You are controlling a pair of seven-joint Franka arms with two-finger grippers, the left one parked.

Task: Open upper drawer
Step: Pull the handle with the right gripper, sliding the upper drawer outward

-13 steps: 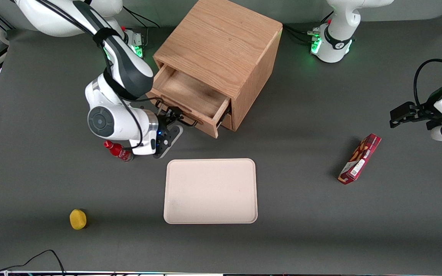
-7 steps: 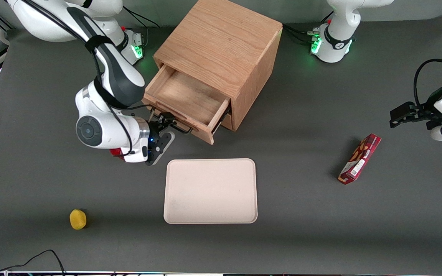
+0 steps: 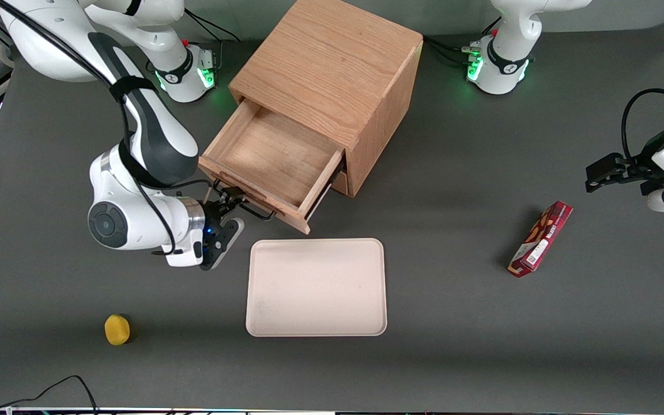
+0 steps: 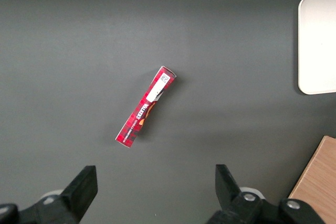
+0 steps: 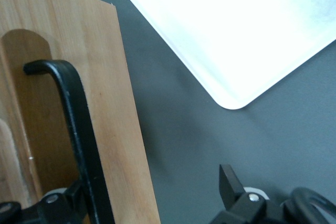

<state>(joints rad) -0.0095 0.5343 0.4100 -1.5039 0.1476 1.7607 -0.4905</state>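
While the gripper (image 3: 229, 203) fingers stand open by the handle (image 3: 254, 210) at frame centre-left, the drawer (image 3: 268, 162) sits well out; pulling further could yank it free of the cabinet (image 3: 332, 69).

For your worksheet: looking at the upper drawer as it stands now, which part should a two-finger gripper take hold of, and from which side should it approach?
Grip the black bar handle on the upper drawer front. It stands off the wood, leaving room for a finger under the bar. Approach from in front of the drawer, fingers straddling the bar across its length. The gripper is at that handle now, with the drawer pulled well out.
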